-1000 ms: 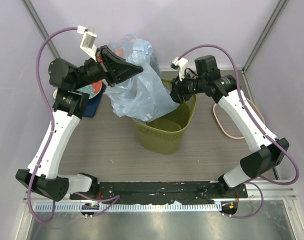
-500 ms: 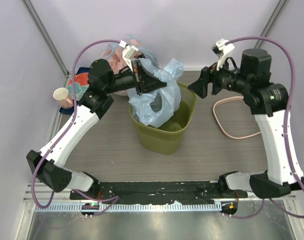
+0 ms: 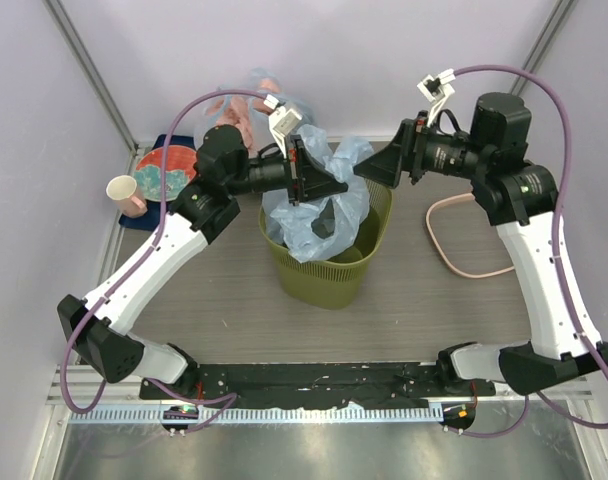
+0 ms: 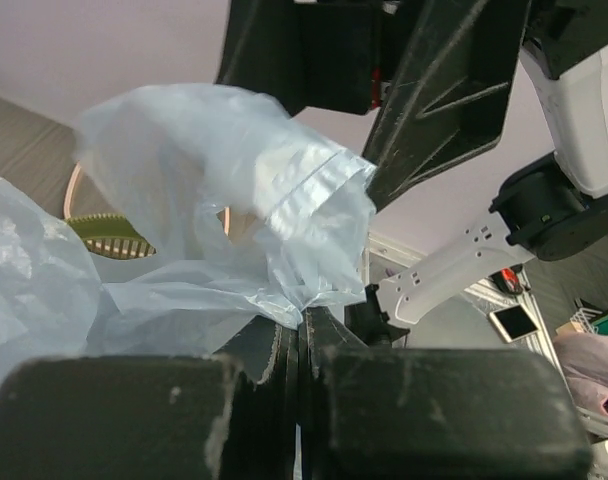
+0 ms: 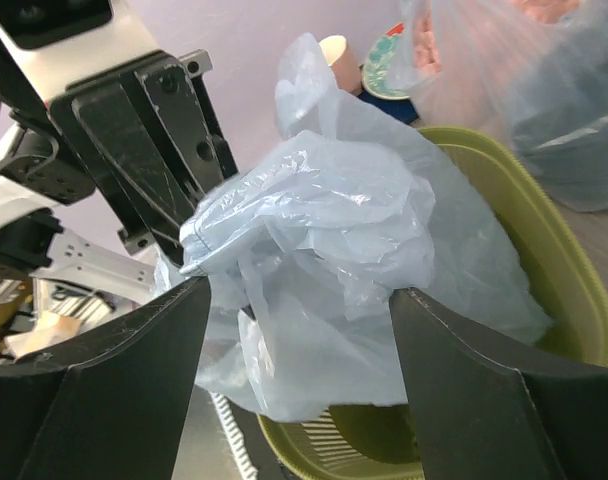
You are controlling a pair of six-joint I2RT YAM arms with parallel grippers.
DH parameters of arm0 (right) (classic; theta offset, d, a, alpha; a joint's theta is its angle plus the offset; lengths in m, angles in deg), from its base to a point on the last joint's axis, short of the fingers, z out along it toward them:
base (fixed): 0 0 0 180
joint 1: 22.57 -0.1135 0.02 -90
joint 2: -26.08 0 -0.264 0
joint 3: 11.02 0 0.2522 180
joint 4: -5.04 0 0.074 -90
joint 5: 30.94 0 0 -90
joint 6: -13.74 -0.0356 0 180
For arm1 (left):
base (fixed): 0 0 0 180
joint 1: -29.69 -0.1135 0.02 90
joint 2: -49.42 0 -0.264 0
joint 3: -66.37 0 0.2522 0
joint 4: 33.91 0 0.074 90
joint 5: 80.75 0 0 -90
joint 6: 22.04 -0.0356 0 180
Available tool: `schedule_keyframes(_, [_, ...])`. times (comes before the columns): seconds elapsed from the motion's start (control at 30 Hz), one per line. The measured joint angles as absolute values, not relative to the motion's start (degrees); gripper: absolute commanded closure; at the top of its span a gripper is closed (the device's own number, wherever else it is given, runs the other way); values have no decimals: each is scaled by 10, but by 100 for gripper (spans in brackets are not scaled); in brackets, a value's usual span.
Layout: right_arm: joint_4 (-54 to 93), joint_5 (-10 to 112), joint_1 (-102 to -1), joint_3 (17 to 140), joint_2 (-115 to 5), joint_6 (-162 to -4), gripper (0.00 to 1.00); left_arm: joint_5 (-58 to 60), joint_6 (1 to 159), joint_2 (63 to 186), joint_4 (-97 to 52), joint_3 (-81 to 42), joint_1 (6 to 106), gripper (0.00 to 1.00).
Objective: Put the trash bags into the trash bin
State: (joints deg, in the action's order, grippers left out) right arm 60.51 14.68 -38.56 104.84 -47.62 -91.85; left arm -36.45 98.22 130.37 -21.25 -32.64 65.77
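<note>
The light-blue trash bag (image 3: pixel 324 205) hangs crumpled over the olive-green trash bin (image 3: pixel 329 270), its lower part inside the bin. My left gripper (image 3: pixel 329 185) is shut on the bag's upper edge above the bin; the pinched plastic shows in the left wrist view (image 4: pixel 284 270). My right gripper (image 3: pixel 369 172) is open at the bin's far right rim, jaws spread wide on either side of the bunched bag (image 5: pixel 324 220) without closing on it. The bin's rim (image 5: pixel 544 250) shows below the bag there.
A knotted blue bag with pink lumps (image 3: pixel 246 112) sits behind the bin. A red plate (image 3: pixel 164 170) and a pink cup (image 3: pixel 124 193) are at the far left. A pinkish cable loop (image 3: pixel 454 240) lies right of the bin.
My left gripper has carried the bag rightward and down over the bin. My right gripper let go, pulled away, then came back toward the bag with open jaws.
</note>
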Motion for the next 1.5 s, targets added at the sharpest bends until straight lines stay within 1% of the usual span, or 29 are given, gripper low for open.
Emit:
schedule_keyframes(0.13, [562,128,-404,1033,-497,-962,21,-357,959,1304,-183,-328,662,100])
schedule_keyframes(0.3, [543,119,-427,1022,-500,-978,21,-344,936,1304,-150,-341,665,100])
schedule_keyframes(0.4, [550,120,-428,1023,-499,-967,21,-329,927,1304,-137,-344,667,100])
schedule_keyframes(0.53, [604,147,-420,1026,-494,-935,21,-317,925,1304,-128,-344,666,100])
schedule_keyframes(0.67, [659,166,-368,1039,-482,-913,27,-308,915,1301,-125,-344,666,100])
schedule_keyframes(0.7, [667,169,-356,1050,-481,-911,32,-307,913,1300,-125,-344,665,100])
schedule_keyframes(0.9, [670,139,-345,1069,-466,-921,34,-306,902,1299,-126,-344,665,100])
schedule_keyframes(1.1, [622,100,-354,1054,-469,-976,33,-307,902,1301,-126,-345,665,100])
schedule_keyframes(1.43, [537,88,-417,1038,-519,-1039,32,-306,887,1307,-118,-347,671,100])
schedule_keyframes(1.5, [525,88,-417,1035,-524,-1046,39,-307,880,1309,-112,-352,674,100])
